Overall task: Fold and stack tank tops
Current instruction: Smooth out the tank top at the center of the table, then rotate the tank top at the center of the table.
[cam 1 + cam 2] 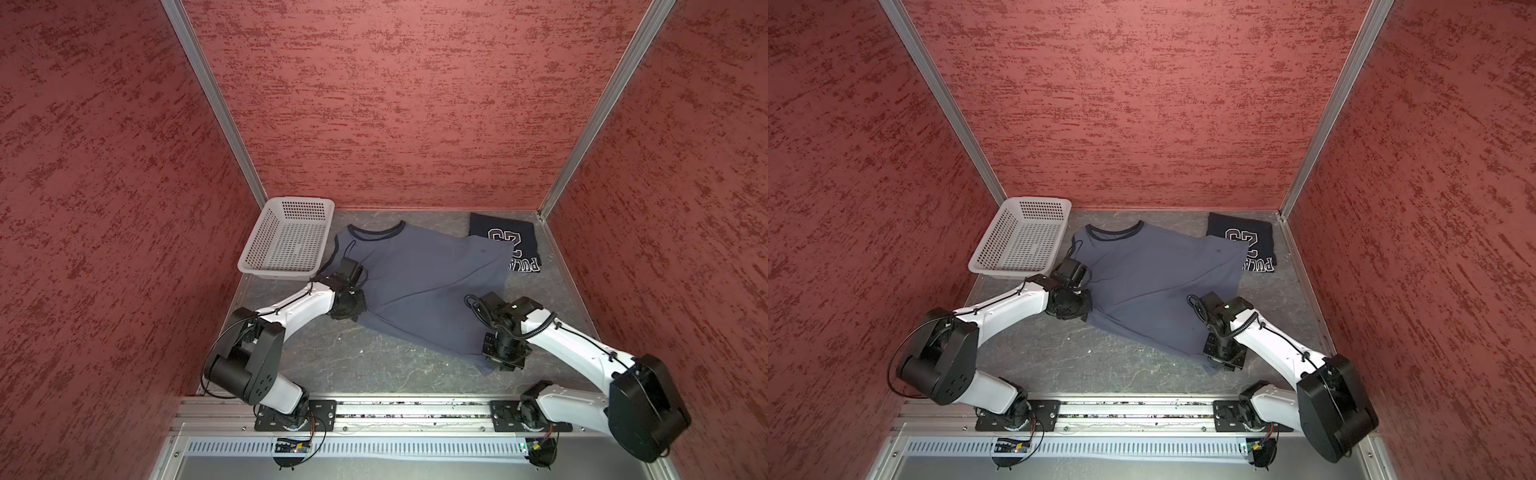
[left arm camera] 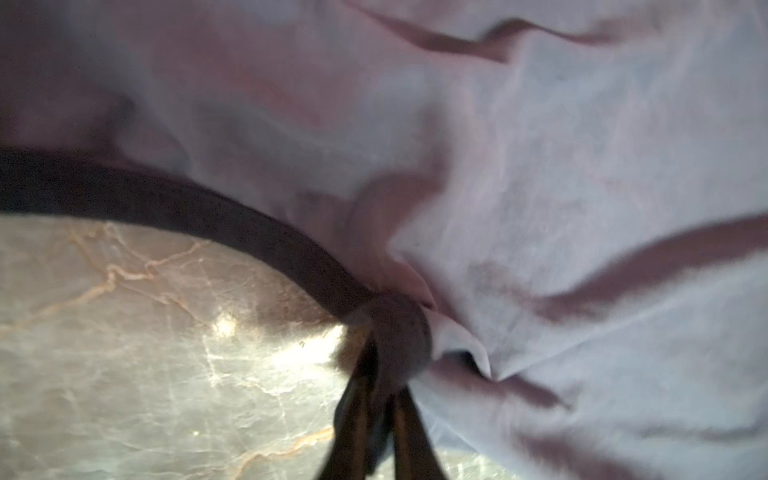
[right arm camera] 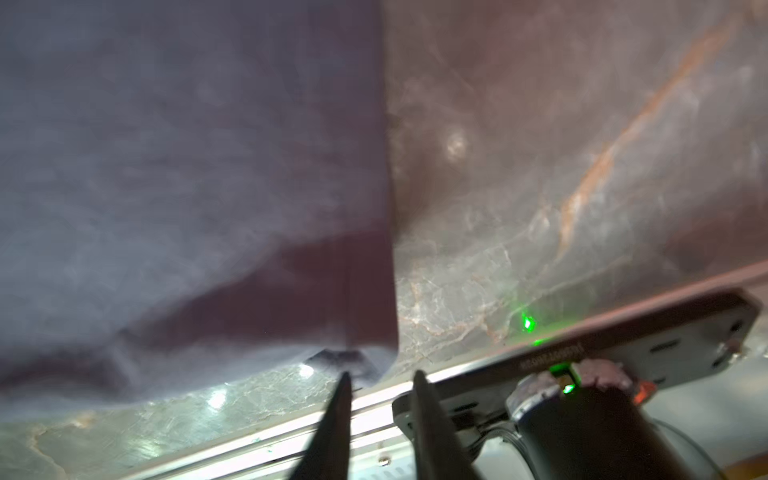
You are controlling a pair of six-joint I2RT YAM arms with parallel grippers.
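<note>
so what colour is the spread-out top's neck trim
Navy; the neck trim shows best in a top view.

My work surface is a grey marbled tabletop (image 1: 374,365). On it stands a white perforated basket (image 1: 286,241). The slate blue-grey tank top (image 1: 419,282) lies spread just beside the basket. The folded navy tank top (image 1: 511,241) lies beyond it, partly under its corner.

Matt creased cloth of the slate tank top (image 1: 419,282) — glossy veined tabletop (image 1: 374,365), perforated plastic basket (image 1: 259,237).
</note>
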